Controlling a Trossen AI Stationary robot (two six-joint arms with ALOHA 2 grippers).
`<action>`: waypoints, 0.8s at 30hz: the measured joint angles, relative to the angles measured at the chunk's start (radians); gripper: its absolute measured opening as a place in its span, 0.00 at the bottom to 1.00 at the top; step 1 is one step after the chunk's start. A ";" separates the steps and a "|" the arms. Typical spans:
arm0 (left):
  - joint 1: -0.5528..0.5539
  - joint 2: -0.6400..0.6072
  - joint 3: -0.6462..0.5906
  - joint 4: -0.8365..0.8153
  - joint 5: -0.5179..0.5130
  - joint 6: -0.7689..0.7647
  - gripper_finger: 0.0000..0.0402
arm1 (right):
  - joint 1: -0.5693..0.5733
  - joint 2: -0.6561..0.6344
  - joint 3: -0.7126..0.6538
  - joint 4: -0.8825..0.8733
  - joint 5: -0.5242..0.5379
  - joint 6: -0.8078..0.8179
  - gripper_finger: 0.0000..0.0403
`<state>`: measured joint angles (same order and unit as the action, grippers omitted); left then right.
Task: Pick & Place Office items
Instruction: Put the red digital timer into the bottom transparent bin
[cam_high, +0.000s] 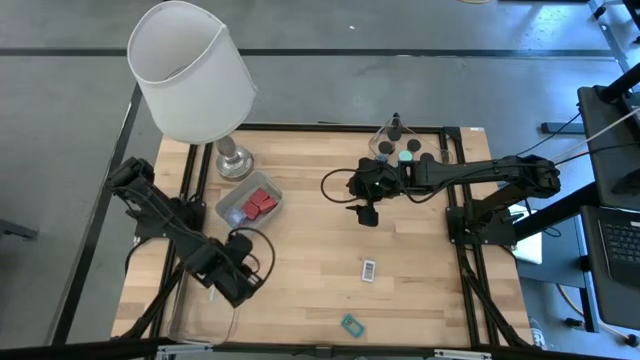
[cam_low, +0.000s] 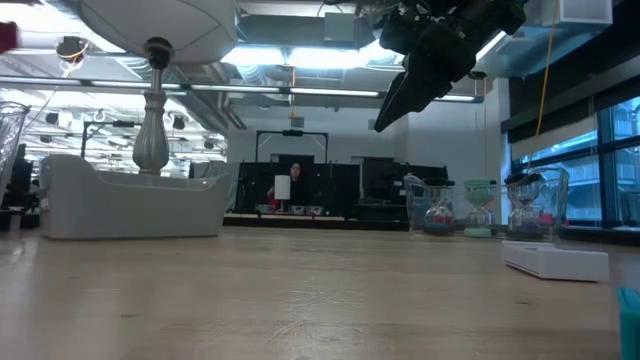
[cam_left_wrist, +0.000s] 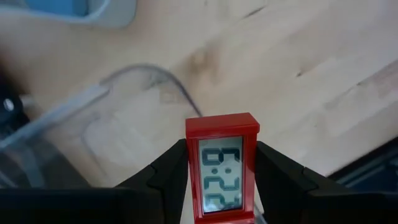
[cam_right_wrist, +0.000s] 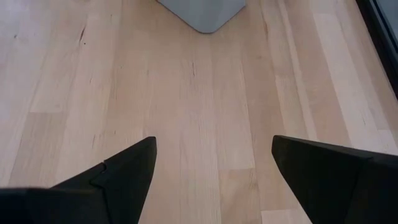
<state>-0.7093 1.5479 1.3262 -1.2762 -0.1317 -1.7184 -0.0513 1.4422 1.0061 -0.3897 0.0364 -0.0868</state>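
Observation:
My left gripper (cam_high: 240, 285) hangs over the table's near left part, shut on a small red block with a digit display (cam_left_wrist: 222, 168). My right gripper (cam_high: 365, 212) stands open above the table's middle with nothing between its fingers (cam_right_wrist: 214, 146); it comes in from the top of the low view (cam_low: 400, 100). A tray (cam_high: 232, 208) by the lamp holds red blocks (cam_high: 260, 203). A far tray (cam_high: 385, 135) holds dark round caps (cam_high: 405, 155). A white-labelled bit (cam_high: 368, 269) and a teal bit (cam_high: 351, 324) lie flat on the wood. My left gripper pinches the red block by its two long sides (cam_left_wrist: 189, 168) between its two fingers (cam_left_wrist: 168, 177). The fingers point down from above. The block is lifted clear of the table, its display facing the wrist camera and its far end sticking out past the fingertips.
A white-shaded lamp (cam_high: 190, 70) stands at the far left on its metal foot (cam_high: 233, 160). A clear tray's rim (cam_left_wrist: 124, 74) shows below my left gripper. Bare wood lies between the two arms.

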 joint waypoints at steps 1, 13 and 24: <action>-0.013 0.000 0.000 0.000 0.001 -0.022 0.38 | 0.000 0.000 0.000 0.000 0.000 0.000 0.80; -0.124 0.065 -0.091 0.001 0.140 -0.250 0.38 | 0.000 0.000 0.000 0.000 0.000 0.000 0.80; -0.148 0.112 -0.226 0.076 0.178 -0.302 0.38 | 0.000 0.000 0.000 0.001 0.000 0.031 0.80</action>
<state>-0.8576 1.6596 1.1005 -1.2007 0.0460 -2.0207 -0.0513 1.4422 1.0061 -0.3889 0.0360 -0.0555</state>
